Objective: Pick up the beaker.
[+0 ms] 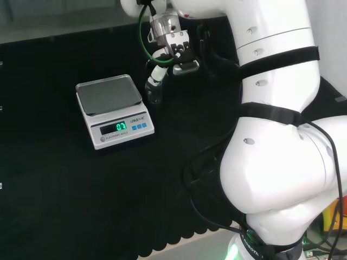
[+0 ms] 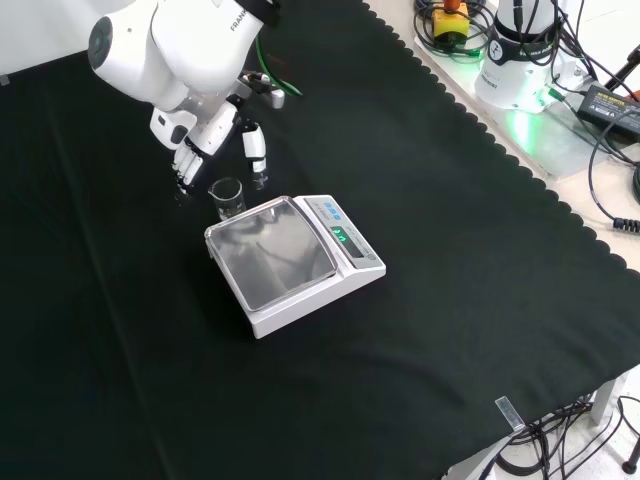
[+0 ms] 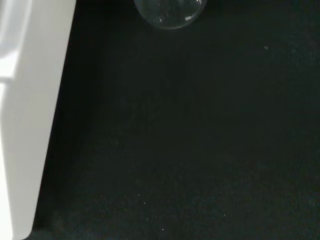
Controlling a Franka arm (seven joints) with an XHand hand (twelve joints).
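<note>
A small clear glass beaker [image 2: 227, 198] stands upright on the black cloth, right by the far corner of the scale. In the head view the beaker [image 1: 154, 95] stands just right of the scale. The hand [image 2: 200, 140] hovers just behind and above it, open. Its fingers [image 2: 186, 170] reach down on one side and the thumb [image 2: 255, 150] on the other, with the beaker just in front of the gap between them and nothing held. In the head view the hand [image 1: 171, 46] is above the beaker, one finger [image 1: 155, 76] pointing down to it. The wrist view shows the beaker's round rim [image 3: 170, 12].
A white electronic scale [image 2: 345, 245] with a steel pan and a lit green display sits mid-cloth beside the beaker; its white side [image 3: 25, 100] is close in the wrist view. The arm's white links [image 1: 276, 108] stand at the head view's right. Cables and boxes [image 2: 520, 60] lie past the cloth's scalloped edge.
</note>
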